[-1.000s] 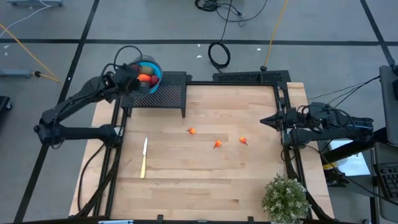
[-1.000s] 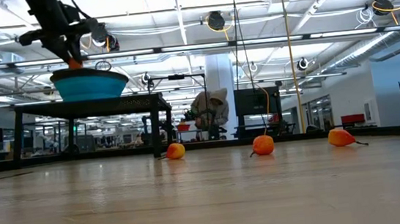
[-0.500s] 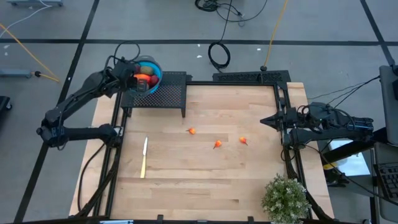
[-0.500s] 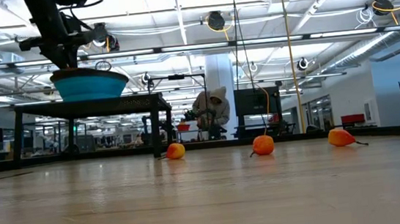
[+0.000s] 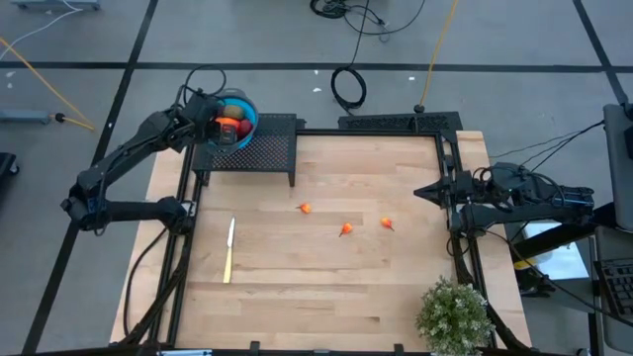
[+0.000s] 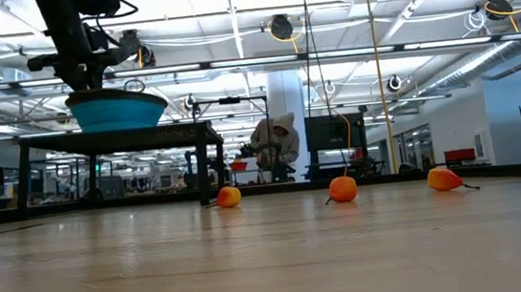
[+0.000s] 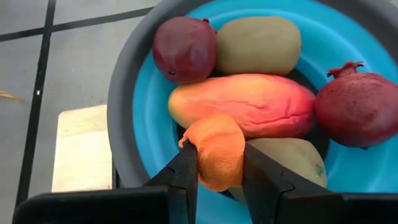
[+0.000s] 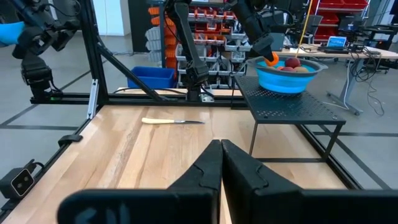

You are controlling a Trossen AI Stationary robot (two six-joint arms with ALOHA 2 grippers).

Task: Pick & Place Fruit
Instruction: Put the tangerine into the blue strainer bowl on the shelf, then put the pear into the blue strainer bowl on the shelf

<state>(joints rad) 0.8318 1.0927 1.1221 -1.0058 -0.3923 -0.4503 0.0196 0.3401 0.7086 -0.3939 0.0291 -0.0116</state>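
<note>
My left gripper hangs over the blue bowl on the black raised shelf, shut on a small orange fruit. The bowl holds an elongated red-orange fruit, dark red round ones and olive-green ovals. Three tiny orange fruits lie on the wooden table. My right gripper waits shut at the table's right edge. My left gripper pinches the small orange fruit between its two fingers, one on each side of it, coming from above and pointing down into the bowl. The fruit sits just over the fruits lying in the bowl; whether it touches them I cannot tell.
A slim pale knife lies on the table's left part. A potted plant stands at the near right corner. The black perforated shelf stands at the far left corner. In the low view a person sits far behind the table.
My left gripper, holding the small orange fruit, has shifted slightly toward the far edge over the bowl. Nothing else has moved.
</note>
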